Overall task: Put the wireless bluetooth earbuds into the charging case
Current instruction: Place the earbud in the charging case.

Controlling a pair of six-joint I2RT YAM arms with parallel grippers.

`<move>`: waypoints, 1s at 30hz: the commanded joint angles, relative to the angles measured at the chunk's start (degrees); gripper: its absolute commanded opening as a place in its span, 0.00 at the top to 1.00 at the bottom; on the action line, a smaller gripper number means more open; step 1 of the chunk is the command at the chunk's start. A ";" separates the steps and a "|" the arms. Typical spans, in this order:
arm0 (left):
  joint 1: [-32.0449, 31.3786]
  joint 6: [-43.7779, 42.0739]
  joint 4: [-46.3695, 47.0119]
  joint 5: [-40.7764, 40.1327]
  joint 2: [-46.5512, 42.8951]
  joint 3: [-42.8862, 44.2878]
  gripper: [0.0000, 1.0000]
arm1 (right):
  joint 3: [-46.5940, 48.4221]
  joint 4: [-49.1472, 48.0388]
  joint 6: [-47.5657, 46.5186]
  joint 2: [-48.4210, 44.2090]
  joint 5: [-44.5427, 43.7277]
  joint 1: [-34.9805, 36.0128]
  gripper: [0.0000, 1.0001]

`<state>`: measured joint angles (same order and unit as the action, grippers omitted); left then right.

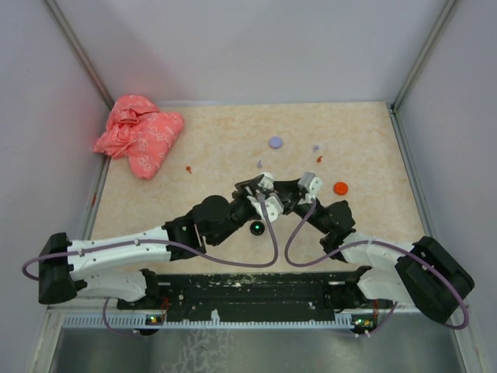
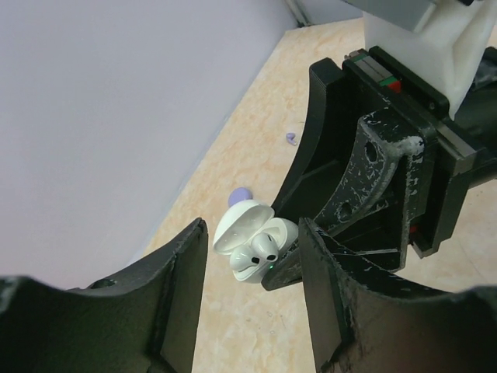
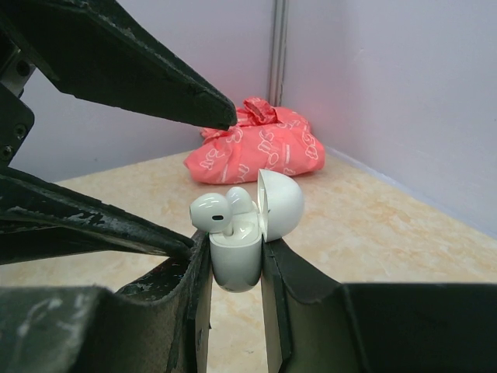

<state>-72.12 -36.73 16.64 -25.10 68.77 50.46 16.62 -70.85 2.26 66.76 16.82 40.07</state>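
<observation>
STAGE: seating, nearly done | HELD: small glossy white plastic charging case (image 3: pixel 233 268), lid tipped open toward 2 o'clock, clamped upright by right gripper (image 3: pixel 234 252) | BUD: white stemmed plastic earbud (image 3: pixel 211 211) in its well, looks proud | left gripper (image 2: pixel 252 241): fingers apart, empty, flanking case | LEFT: press flush, shut lid; tiny lilac piece (image 1: pixel 258 164) loose at 12 o'clock.

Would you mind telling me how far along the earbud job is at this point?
Done: a white earbud sits in the open case, seemingly with a second behind it. In hand: the right gripper clamps the case; the left gripper is open around it. Left: the lid is up, and tiny lilac bits and red bits lie loose on the table.
</observation>
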 commanded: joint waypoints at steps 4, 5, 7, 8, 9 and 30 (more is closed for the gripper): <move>0.98 6.64 -5.78 6.77 -2.68 2.19 0.43 | 1.86 -8.87 2.35 0.43 -0.49 0.09 1.00; 1.21 7.40 -5.97 7.40 -3.22 2.26 0.42 | 1.91 -9.13 2.53 0.66 -0.48 0.09 1.00; 1.96 9.25 -6.83 8.84 -4.29 2.72 0.41 | 1.84 -9.75 2.95 1.05 -0.49 0.05 1.00; 2.35 10.18 -7.42 9.82 -4.90 2.90 0.40 | 1.76 -9.89 3.15 1.25 -0.42 0.01 1.00; 2.86 11.24 -8.00 10.67 -5.53 3.16 0.38 | 1.83 -9.92 3.30 1.33 -0.27 0.00 1.00; 18.66 26.53 -17.74 25.20 -8.84 7.29 0.03 | 2.70 -9.13 4.07 2.76 3.07 0.02 1.00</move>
<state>-54.22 -12.19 1.28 -1.67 57.98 55.22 16.64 -76.73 5.21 69.21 18.20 40.07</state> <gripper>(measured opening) 0.968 0.265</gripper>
